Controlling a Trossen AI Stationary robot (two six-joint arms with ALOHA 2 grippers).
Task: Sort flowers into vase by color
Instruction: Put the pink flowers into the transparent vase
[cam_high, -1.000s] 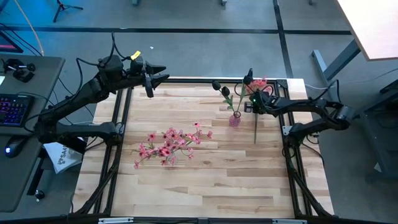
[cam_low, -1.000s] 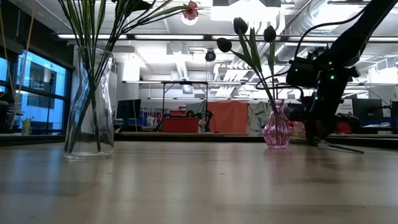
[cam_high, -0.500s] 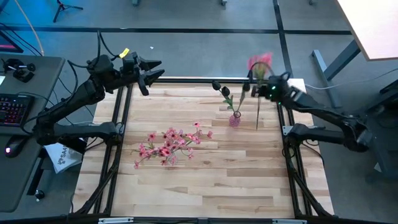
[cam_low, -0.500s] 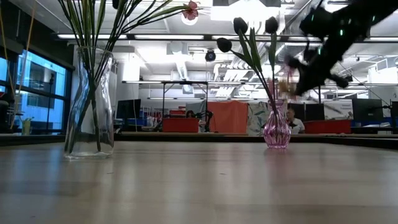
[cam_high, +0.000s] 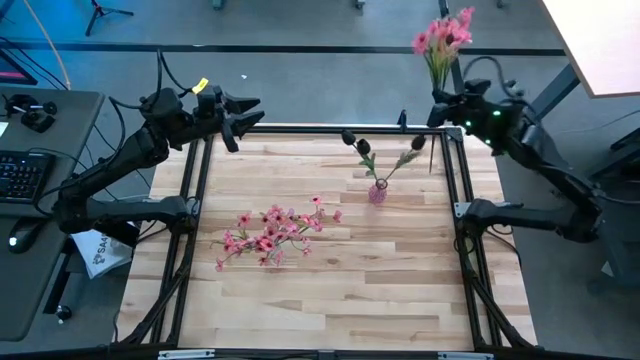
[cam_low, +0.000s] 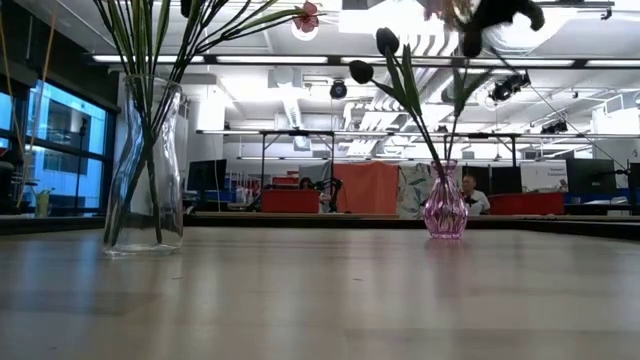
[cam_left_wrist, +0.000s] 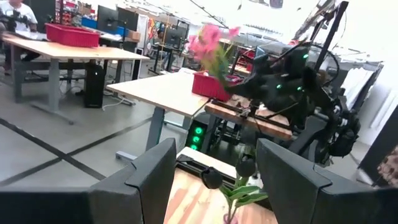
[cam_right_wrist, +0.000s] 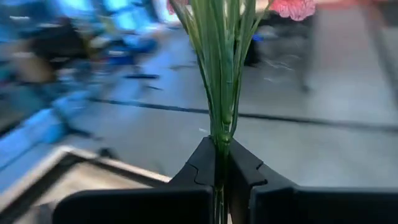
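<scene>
My right gripper (cam_high: 438, 108) is high over the table's far right corner, shut on a bunch of pink flowers (cam_high: 443, 35); the blossoms stand above it and the thin green stems (cam_high: 432, 155) hang below. The small pink vase (cam_high: 378, 192) stands on the table, left of and nearer than that gripper, with dark buds (cam_high: 357, 143) on green stems standing in its neck. A second bunch of pink flowers (cam_high: 272, 232) stands in a tall clear glass vase at the table's middle. My left gripper (cam_high: 255, 112) is open at the far left edge, touching nothing. My right gripper pinches the gathered green stems (cam_right_wrist: 219, 134) between its two fingers, several stems together, some way below the blossoms (cam_right_wrist: 292, 7). The fingers lie across the stems. The bunch is lifted clear and roughly upright, blossoms up, with the lower stem ends (cam_low: 452, 130) hanging free to the right of the small vase and beyond it.
In the low view a tall clear glass vase (cam_low: 145, 165) with green stems stands on the table at that picture's left. A black frame rail (cam_high: 300, 128) borders the table. Bare wood lies at the near side (cam_high: 320, 300). A person (cam_low: 470, 190) sits in the room far behind.
My right gripper, now shut on the pink bunch, has risen from low beside the vase and moved toward the far right corner. The bunch has gone up with it, its stem ends lifted off the table and its blossoms swung upward. My left gripper has shifted slightly toward the far edge.
</scene>
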